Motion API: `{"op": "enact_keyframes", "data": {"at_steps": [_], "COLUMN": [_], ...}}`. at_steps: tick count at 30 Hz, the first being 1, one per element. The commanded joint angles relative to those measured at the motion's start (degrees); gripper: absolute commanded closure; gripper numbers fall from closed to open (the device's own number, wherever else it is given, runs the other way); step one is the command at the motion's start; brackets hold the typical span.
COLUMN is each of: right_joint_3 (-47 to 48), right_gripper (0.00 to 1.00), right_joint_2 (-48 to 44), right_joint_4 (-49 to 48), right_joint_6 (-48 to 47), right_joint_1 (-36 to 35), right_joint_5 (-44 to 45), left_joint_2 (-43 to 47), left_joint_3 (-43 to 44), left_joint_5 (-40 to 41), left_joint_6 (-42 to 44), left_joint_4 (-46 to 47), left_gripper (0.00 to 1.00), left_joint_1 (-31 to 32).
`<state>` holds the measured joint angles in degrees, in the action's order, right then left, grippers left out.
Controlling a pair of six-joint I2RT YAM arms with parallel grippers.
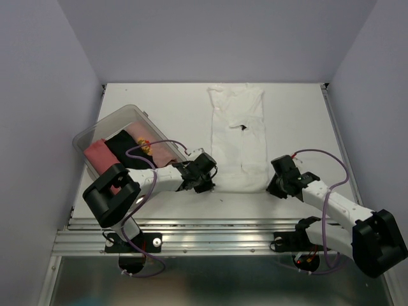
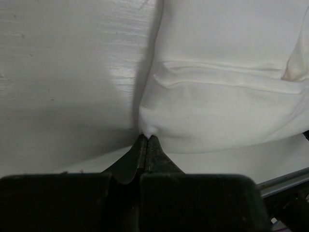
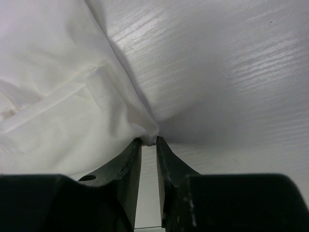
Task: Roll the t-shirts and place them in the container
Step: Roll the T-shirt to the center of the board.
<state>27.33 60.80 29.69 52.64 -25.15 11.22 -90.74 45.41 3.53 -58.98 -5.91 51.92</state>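
Note:
A plain white t-shirt [image 1: 239, 137] lies folded into a long strip on the table, with a small dark label near its middle. My left gripper [image 1: 208, 180] is at its near left corner. In the left wrist view that gripper [image 2: 147, 137] is shut on a pinch of the white cloth [image 2: 222, 96]. My right gripper [image 1: 275, 185] is at the near right corner. In the right wrist view its jaws [image 3: 148, 141] stand a narrow gap apart, with the corner of the shirt [image 3: 58, 96] bunched between the tips. Salmon-pink [image 1: 99, 153], black [image 1: 124, 143] and printed [image 1: 145, 145] t-shirts lie in the tub.
A clear plastic tub [image 1: 121, 115] stands tilted at the left, just behind the left arm. The metal rail [image 1: 210, 233] runs along the table's near edge. Walls close the table at the back and both sides.

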Motion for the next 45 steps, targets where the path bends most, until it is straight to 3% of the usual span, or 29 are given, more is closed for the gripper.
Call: {"op": "enact_keyframes", "data": {"at_steps": [1,7,12,18,30,35,45], "right_joint_3": [1.1,3.0,3.2,2.5,0.9,0.4,1.4], "right_gripper": [0.79,0.73,0.64,0.64,0.64,0.49,0.50], "right_joint_2": [0.0,-2.3,-10.0,-2.2,0.9,0.4,-0.9], "right_joint_4": [-3.4,-2.7,-2.9,-2.5,-2.9,-2.4,0.2], "right_joint_6": [-1.4,-3.4,-3.9,-3.5,-2.4,-1.8,-1.2], "right_joint_1": [0.4,0.4,0.4,0.4,0.4,0.4,0.4], "right_joint_5": [1.7,-2.3,-1.4,-1.5,-2.4,-2.3,-0.7], "left_joint_2": [-0.6,-0.2,-0.1,-0.6,-0.7,-0.5,-0.5], "left_joint_3": [1.1,1.5,1.9,2.1,2.1,2.1,2.3], "left_joint_5": [3.0,3.4,3.7,3.7,3.7,3.9,4.0], "left_joint_6": [1.6,1.8,1.7,1.9,1.7,1.7,1.6], "left_joint_4": [-4.5,-5.1,-5.2,-5.3,-5.4,-5.9,-6.0], "left_gripper": [1.00,1.00,1.00,1.00,1.00,1.00,1.00], "left_joint_1": [-0.5,-0.6,-0.6,-0.6,-0.6,-0.6,-0.6]}}
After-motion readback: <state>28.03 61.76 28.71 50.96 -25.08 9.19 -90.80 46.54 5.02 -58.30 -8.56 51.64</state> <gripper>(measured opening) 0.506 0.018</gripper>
